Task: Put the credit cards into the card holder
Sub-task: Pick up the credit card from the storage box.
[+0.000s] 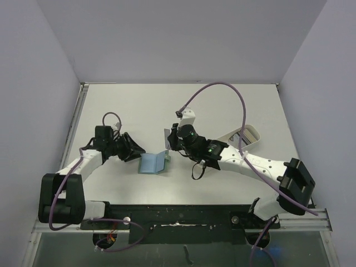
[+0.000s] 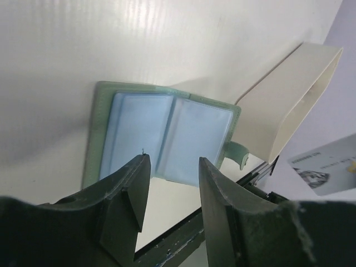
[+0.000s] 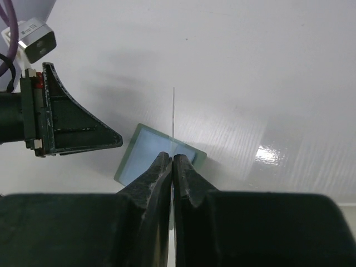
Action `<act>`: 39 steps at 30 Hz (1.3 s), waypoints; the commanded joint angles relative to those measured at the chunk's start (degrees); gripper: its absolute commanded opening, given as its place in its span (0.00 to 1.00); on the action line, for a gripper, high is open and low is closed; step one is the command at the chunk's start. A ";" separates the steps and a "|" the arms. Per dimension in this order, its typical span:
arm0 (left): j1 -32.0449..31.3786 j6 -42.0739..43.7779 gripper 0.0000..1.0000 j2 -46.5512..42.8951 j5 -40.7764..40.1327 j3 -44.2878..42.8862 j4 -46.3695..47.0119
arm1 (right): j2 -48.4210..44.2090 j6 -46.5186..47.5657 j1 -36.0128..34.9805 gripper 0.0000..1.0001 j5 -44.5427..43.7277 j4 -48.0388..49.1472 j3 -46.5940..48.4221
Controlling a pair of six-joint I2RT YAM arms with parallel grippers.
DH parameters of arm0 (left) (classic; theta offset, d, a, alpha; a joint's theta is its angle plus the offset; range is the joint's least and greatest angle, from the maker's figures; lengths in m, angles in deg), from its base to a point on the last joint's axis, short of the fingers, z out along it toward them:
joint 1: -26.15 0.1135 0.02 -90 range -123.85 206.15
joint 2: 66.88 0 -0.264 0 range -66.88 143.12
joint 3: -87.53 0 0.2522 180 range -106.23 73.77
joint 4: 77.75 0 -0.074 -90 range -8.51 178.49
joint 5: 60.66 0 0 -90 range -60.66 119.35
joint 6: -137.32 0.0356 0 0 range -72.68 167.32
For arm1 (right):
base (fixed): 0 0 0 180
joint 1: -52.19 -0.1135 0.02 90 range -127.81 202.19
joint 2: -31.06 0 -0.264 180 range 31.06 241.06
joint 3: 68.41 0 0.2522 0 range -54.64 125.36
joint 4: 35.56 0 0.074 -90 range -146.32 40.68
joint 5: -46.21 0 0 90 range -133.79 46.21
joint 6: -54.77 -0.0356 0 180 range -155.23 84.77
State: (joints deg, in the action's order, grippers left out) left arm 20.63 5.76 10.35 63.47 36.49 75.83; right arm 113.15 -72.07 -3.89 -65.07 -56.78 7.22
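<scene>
Card poised behind the spread card holder

The right hand (image 3: 173, 161), clamped on a pale credit card (image 3: 173, 111) held upright and edge-on, hangs high up, just behind the card holder's back right corner. The holder lies unfolded on the desk (image 1: 139, 105) between both arms. The left hand (image 2: 172, 162), jaws apart and empty, sits just beside its left edge.

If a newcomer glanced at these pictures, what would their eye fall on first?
The wallet lies open, pale blue inside, on the table between the two grippers. The right gripper is shut on a thin pale card, held edge-on well above the table, just behind the wallet's right corner, while the left gripper stands open at the wallet's other side. A long white tray lies further right.
</scene>
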 commanded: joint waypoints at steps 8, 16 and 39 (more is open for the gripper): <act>6.90 -13.94 0.43 -9.97 20.28 11.26 25.65 | 5.45 -9.10 3.79 0.00 10.19 12.98 0.77; 6.79 -36.11 0.50 -12.44 27.82 18.43 58.66 | -0.84 -14.51 8.35 0.00 21.48 30.09 -10.34; 5.26 -42.56 0.38 -8.29 28.07 18.29 72.61 | 1.79 -19.12 6.68 0.00 32.15 39.04 -11.68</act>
State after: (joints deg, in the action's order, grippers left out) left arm 26.12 -38.99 1.55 91.12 56.40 145.68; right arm 115.11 -90.25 3.32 -34.43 -22.38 -5.08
